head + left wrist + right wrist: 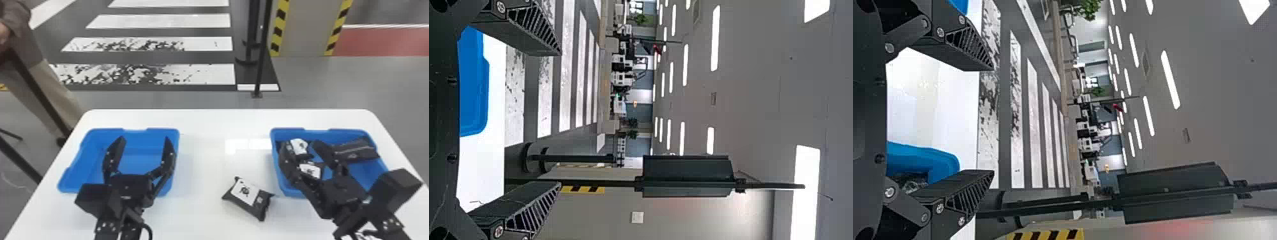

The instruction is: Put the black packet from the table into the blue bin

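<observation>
Black packet [245, 195] lies on the tabletop [204, 210] by the right bin's [348, 133] near-left corner. Left gripper [144, 139] and right gripper [299, 144] have fingers spread, empty.

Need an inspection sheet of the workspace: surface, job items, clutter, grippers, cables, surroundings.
Surface: white table, bright reflection between the bins.
Job's things: black packet, white-labelled, on the table between left blue bin and right blue bin, nearer the right.
Clutter: other packets inside the right blue bin.
Grippers: left gripper at left blue bin, right gripper at right blue bin; both jaws open.
Cables: black cable curving near left gripper.
Surroundings: floor stripes, black post beyond the table.
</observation>
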Motion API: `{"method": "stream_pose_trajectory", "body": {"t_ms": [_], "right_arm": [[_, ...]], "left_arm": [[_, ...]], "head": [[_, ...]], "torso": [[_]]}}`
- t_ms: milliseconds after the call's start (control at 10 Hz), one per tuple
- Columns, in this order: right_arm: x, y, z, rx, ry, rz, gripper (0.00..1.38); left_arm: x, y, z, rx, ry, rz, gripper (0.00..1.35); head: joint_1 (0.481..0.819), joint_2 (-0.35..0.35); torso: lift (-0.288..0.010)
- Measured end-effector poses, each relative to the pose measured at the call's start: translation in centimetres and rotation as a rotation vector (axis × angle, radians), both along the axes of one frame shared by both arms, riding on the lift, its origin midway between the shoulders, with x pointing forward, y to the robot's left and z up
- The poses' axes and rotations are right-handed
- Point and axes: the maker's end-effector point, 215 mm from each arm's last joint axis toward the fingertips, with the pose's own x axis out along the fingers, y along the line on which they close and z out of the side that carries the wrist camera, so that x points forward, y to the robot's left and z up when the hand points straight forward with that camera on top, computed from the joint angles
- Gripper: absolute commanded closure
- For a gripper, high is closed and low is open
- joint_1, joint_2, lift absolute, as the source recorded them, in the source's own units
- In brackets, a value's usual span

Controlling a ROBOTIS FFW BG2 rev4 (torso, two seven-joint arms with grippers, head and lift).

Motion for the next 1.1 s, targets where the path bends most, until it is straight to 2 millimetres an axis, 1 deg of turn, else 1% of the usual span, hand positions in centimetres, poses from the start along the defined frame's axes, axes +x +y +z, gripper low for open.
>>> {"method": "stream_pose_trajectory", "body": {"t_ms": [100,200,300,500,700,1000,1100], "right_arm": [[-0.3,1.1,-1.4,-0.014,0.049,0.026,0.31],[-0.6,1.7,-3.0,-0.028,0.105,0.044,0.31],[-0.7,2.0,-4.6,-0.042,0.159,0.056,0.31],[-0.8,2.8,-7.0,-0.071,0.232,0.112,0.31],[-0.5,4.1,-8.8,-0.099,0.281,0.172,0.31],[-0.7,7.5,-10.9,-0.126,0.342,0.276,0.30],[-1.0,8.3,-11.5,-0.136,0.365,0.297,0.30]], "left_arm": [[0.0,0.0,0.0,0.000,0.001,0.000,0.10],[0.0,0.0,-0.1,0.001,0.002,0.000,0.10],[0.0,0.0,-0.1,0.000,0.003,0.000,0.10],[0.0,0.0,-0.1,0.000,0.003,0.001,0.10],[0.0,0.0,-0.1,0.001,0.003,0.001,0.10],[0.0,0.0,-0.1,0.001,0.003,0.002,0.10],[0.0,0.0,-0.1,0.001,0.004,0.003,0.10]], "head": [[0.695,0.083],[0.695,0.095],[0.695,0.099],[0.695,0.108],[0.695,0.126],[0.695,0.163],[0.695,0.177]], "torso": [[-0.110],[-0.110],[-0.110],[-0.110],[-0.110],[-0.110],[-0.110]]}}
